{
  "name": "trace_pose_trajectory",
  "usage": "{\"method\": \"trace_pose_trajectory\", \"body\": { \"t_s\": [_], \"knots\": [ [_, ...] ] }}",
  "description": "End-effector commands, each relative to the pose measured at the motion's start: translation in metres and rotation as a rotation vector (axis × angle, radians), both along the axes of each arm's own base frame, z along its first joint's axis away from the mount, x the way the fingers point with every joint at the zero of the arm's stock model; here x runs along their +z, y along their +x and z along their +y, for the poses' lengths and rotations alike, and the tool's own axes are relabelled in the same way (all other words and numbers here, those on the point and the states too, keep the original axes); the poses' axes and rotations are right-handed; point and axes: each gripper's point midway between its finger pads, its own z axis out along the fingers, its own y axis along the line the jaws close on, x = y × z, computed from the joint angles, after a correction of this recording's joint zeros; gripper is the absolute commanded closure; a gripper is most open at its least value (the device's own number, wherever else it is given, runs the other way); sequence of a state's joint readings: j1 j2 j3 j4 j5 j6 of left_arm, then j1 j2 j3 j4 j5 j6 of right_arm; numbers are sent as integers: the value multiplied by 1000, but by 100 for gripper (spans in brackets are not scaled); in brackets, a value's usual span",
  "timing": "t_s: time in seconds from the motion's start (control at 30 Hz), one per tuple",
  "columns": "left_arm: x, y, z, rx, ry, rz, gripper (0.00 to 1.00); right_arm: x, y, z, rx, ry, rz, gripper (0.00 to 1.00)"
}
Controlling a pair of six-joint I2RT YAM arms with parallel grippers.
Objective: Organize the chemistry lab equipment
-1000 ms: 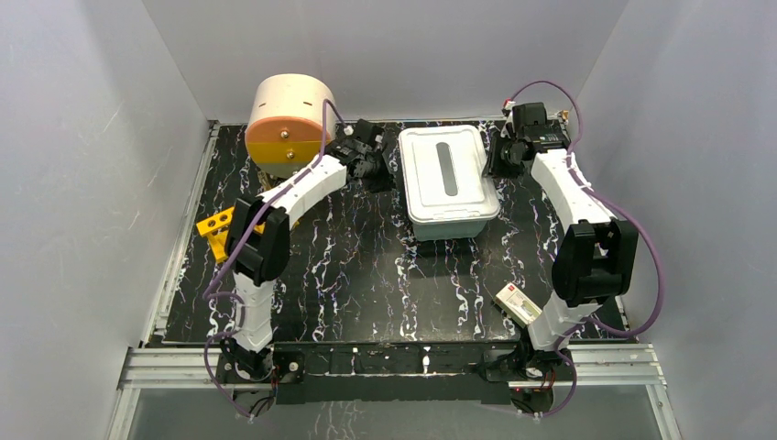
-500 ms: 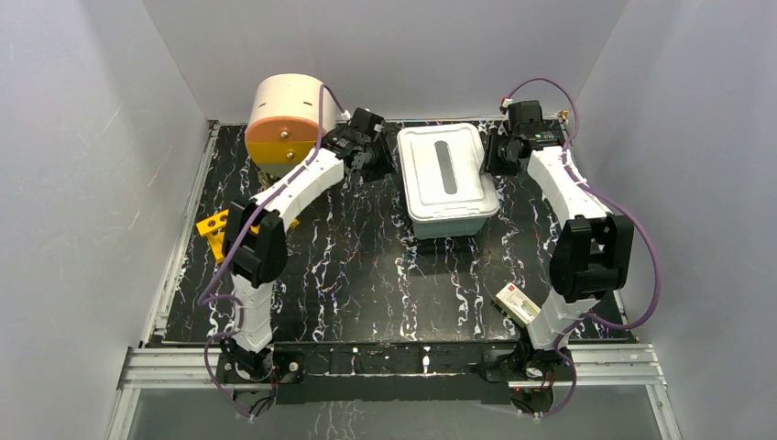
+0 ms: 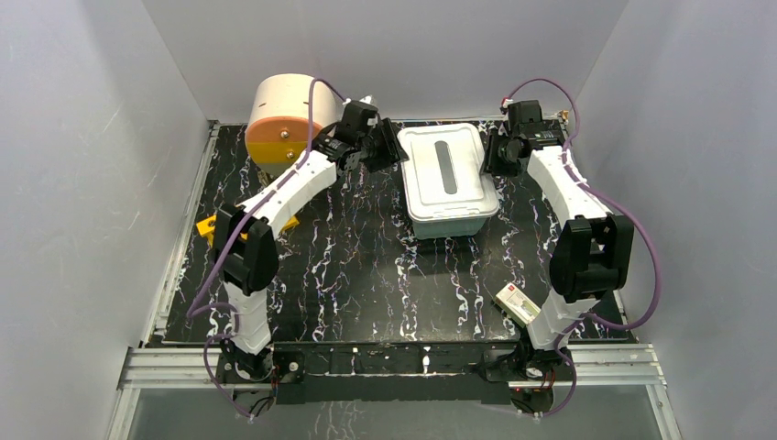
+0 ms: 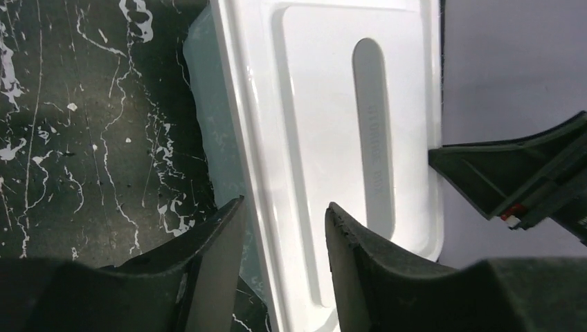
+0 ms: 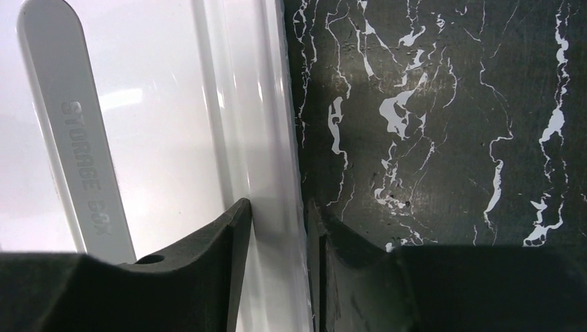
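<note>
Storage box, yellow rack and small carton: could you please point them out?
storage box (image 3: pixel 421 176): top view, lid's flat left part.
yellow rack (image 3: pixel 205 225): top view, its exposed left end.
small carton (image 3: pixel 519 304): top view, its upper face.

Storage box (image 3: pixel 446 223): on the table (image 3: pixel 366 266), between the two grippers' jaws.
Lid (image 4: pixel 311 138): on the box; left rim inside the left gripper (image 4: pixel 284 207) jaws, right rim inside the right gripper (image 5: pixel 277 204) jaws.
Drum (image 3: pixel 289 115): just left of the left jaws.
Rack (image 3: pixel 209 225): left of those jaws, well nearer the bases.
Carton (image 3: pixel 518 304): well nearer than the right jaws.
</note>
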State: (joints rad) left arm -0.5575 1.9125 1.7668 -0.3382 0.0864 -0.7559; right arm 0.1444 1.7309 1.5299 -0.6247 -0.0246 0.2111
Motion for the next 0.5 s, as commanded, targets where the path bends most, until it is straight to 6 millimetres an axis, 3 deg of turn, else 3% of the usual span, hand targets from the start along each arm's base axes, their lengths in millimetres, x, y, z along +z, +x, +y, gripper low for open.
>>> {"method": "trace_pose_trajectory", "body": {
  "t_s": [0.0, 0.1, 0.47],
  "knots": [
    [-19, -5, -3, -46, 19, 45, 59, 6, 3, 4, 8, 11, -16, 59],
    [-30, -7, -3, -54, 23, 61, 65, 2, 2, 7, 18, 24, -8, 64],
    [-79, -13, 1, -63, 106, 181, 73, -21, 2, 19, 42, 80, 33, 72]
  ]
}}
